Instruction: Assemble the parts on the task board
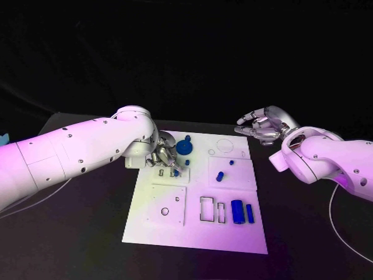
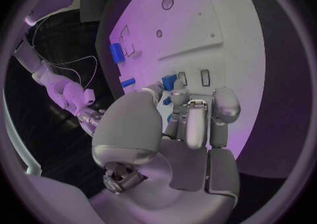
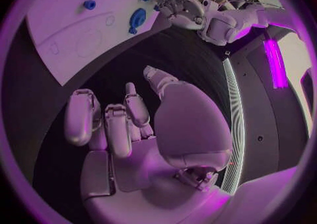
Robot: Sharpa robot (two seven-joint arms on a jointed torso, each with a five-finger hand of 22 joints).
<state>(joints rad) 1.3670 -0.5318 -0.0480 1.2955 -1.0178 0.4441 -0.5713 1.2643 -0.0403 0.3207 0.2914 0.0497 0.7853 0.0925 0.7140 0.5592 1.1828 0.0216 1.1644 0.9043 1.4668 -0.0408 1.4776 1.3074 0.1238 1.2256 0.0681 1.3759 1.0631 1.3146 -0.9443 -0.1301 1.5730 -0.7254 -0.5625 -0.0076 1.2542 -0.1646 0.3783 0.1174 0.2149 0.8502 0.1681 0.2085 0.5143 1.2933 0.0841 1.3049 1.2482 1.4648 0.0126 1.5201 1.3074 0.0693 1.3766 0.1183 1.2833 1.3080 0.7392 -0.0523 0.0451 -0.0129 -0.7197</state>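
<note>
The white task board (image 1: 228, 233) lies in the middle of the table. My left hand (image 1: 164, 156) is over its far left part, fingertips pointing down beside two small slots (image 2: 205, 76). It hovers above a small blue part (image 2: 169, 81), thumb and finger part open. A round blue part (image 1: 185, 146) stands just right of that hand. Small blue parts (image 1: 220, 175) lie mid-board, and two blue blocks (image 1: 237, 209) sit in the near right area. My right hand (image 1: 260, 127) hovers off the board's far right corner, fingers loosely bent and holding nothing.
A square plate with holes (image 1: 167, 204) and a rectangular frame outline (image 1: 207, 209) occupy the board's near half. Black table (image 1: 321, 245) surrounds the board. A thin cable (image 1: 334, 213) trails on the table at the right.
</note>
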